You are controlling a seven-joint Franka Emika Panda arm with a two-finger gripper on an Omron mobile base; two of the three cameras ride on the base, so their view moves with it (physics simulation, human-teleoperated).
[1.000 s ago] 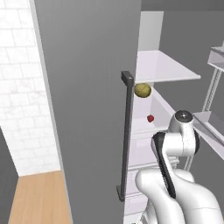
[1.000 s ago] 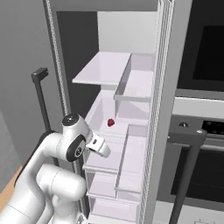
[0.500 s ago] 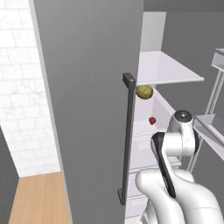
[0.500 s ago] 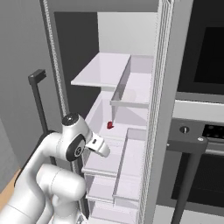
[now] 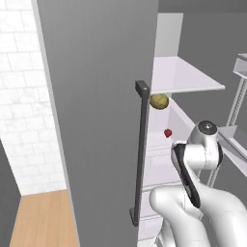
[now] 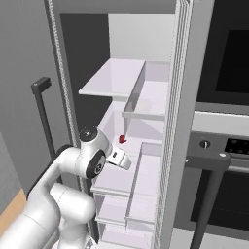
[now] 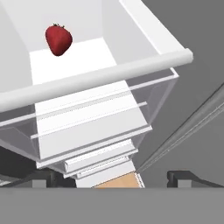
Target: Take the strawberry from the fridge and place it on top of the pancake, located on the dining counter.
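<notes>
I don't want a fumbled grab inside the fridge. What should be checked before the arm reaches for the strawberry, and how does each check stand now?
1. Fridge door open: ok.
2. Strawberry in sight, lying on a white shelf: ok.
3. End effector open: ok, fingertips stand wide apart at the bottom of the hand view.
4. End effector empty: ok.
5. Path to the berry: not ok, the shelf's front rail lies between the fingertips and the berry.
6. Yellow-green fruit clear of the reach: ok.

Gripper (image 7: 111,177) apparently wide open.
</notes>
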